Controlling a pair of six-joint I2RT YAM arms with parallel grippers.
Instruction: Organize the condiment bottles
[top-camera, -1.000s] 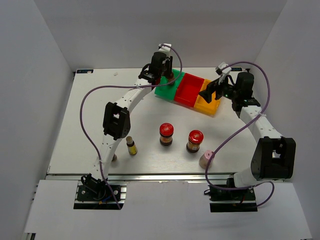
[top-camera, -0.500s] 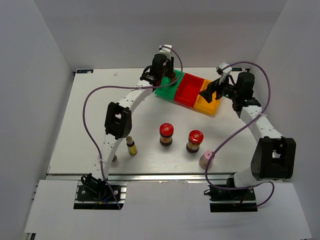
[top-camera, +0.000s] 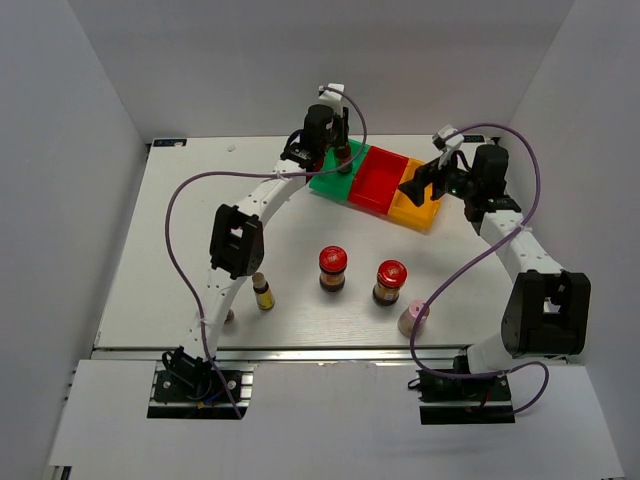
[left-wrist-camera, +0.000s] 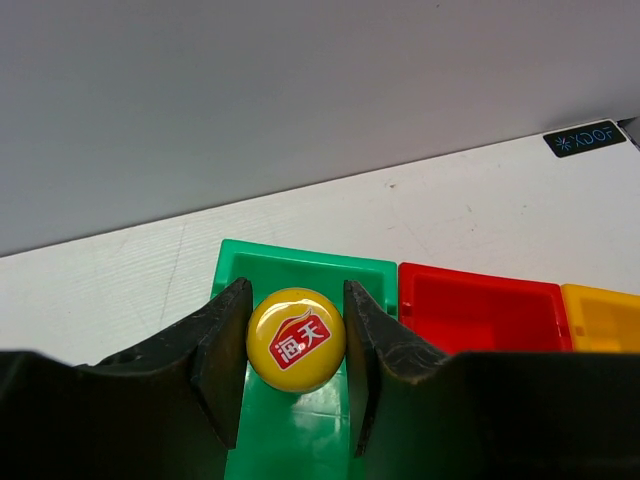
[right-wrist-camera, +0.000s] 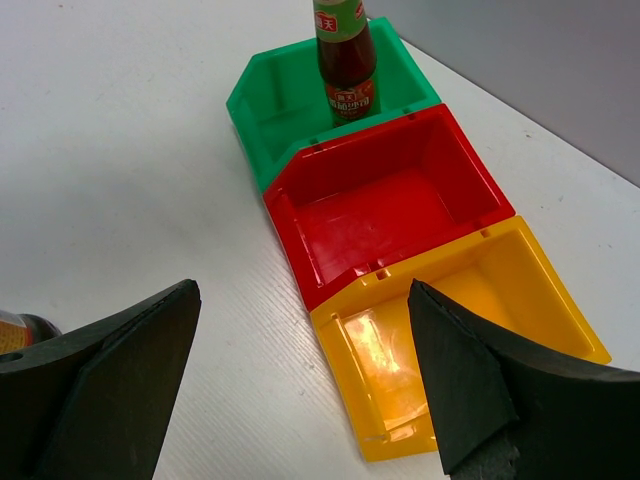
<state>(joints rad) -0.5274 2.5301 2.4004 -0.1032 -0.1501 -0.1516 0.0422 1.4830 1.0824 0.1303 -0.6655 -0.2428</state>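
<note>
White tabletop (top-camera: 170, 230) boxed in by pale grey walls; at front left, half hidden behind the left arm, a small dark shaker (top-camera: 229, 316); just right of it a slim brown-capped bottle (top-camera: 262, 292), upright. Farther back, left gripper (left-wrist-camera: 296, 290) clamped on a second slim bottle (right-wrist-camera: 345, 70), fingers against both sides of its yellow cap (left-wrist-camera: 296, 340); red patch on the cap reading 海天; long axis vertical, cap up, base inside the green bin (right-wrist-camera: 275, 110); body label too small to read. Mid-table, left red-lidded jar (top-camera: 333, 268) and right red-lidded jar (top-camera: 390, 281), both upright, apart; pink-capped bottle (top-camera: 412, 320) near the front edge, posture unclear. Then red bin (right-wrist-camera: 340, 240) and yellow bin (right-wrist-camera: 450, 330); right gripper (right-wrist-camera: 302, 288) above them, jaws spread wide, holding nothing.
</note>
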